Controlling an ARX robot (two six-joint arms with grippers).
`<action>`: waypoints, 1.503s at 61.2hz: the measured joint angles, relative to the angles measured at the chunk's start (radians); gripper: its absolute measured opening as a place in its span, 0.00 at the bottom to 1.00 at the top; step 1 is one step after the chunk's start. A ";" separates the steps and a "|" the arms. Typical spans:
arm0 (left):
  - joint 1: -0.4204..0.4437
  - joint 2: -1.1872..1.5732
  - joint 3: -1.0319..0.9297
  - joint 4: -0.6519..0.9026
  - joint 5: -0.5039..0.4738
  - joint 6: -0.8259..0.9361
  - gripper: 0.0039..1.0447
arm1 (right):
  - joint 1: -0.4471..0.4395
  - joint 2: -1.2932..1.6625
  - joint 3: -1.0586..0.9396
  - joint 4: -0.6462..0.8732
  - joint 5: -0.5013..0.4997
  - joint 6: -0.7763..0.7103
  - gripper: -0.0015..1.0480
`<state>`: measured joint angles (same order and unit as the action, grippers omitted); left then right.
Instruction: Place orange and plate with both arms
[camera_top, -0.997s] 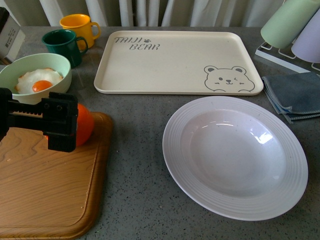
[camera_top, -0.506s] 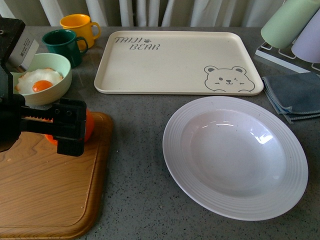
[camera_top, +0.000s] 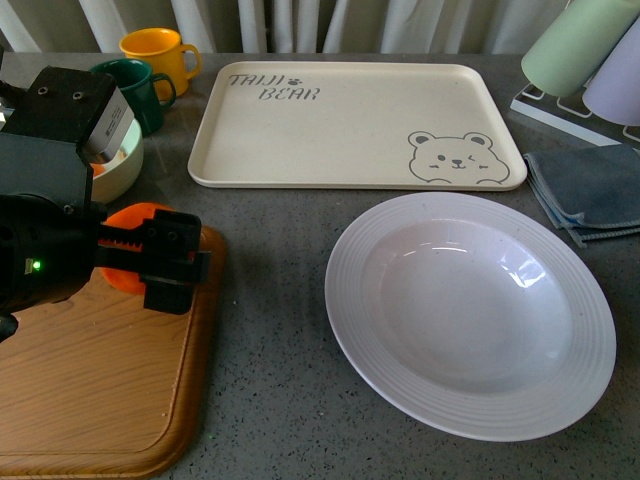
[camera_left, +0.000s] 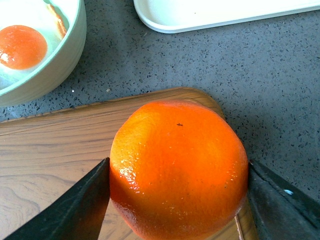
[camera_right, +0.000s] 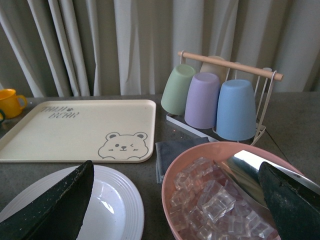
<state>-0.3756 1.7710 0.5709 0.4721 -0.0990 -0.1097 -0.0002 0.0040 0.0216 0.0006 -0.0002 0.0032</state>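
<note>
Left wrist view: left gripper (camera_left: 179, 172) pinches the orange (camera_left: 170, 150) at both flanks, on the far right corner of the cutting board (camera_left: 50, 145). Squeeze firm and lift straight; the glossy skin may slip. The plate (camera_top: 342, 280) lies right of the board. Right gripper (camera_right: 175, 165) spread, empty.

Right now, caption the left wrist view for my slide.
Left gripper straddles the orange on the wooden board, fingers at both sides, egg bowl nearby.

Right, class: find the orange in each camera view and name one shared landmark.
Front view: orange at left, on the wooden board's far corner, partly behind the left arm.
Left wrist view: fills the lower centre, on the board.
Right wrist view: not in it.
Shared landmark: the cream bear tray, in all three.
</note>
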 joint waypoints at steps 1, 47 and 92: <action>-0.001 0.000 0.000 -0.001 0.000 0.000 0.71 | 0.000 0.000 0.000 0.000 0.000 0.000 0.91; -0.287 -0.088 0.141 -0.091 0.019 0.030 0.56 | 0.000 0.000 0.000 0.000 0.000 0.000 0.91; -0.442 0.209 0.329 -0.015 0.114 0.011 0.56 | 0.000 0.000 0.000 0.000 0.000 0.000 0.91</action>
<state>-0.8177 1.9800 0.9001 0.4568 0.0147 -0.0982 -0.0002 0.0040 0.0216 0.0002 -0.0002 0.0032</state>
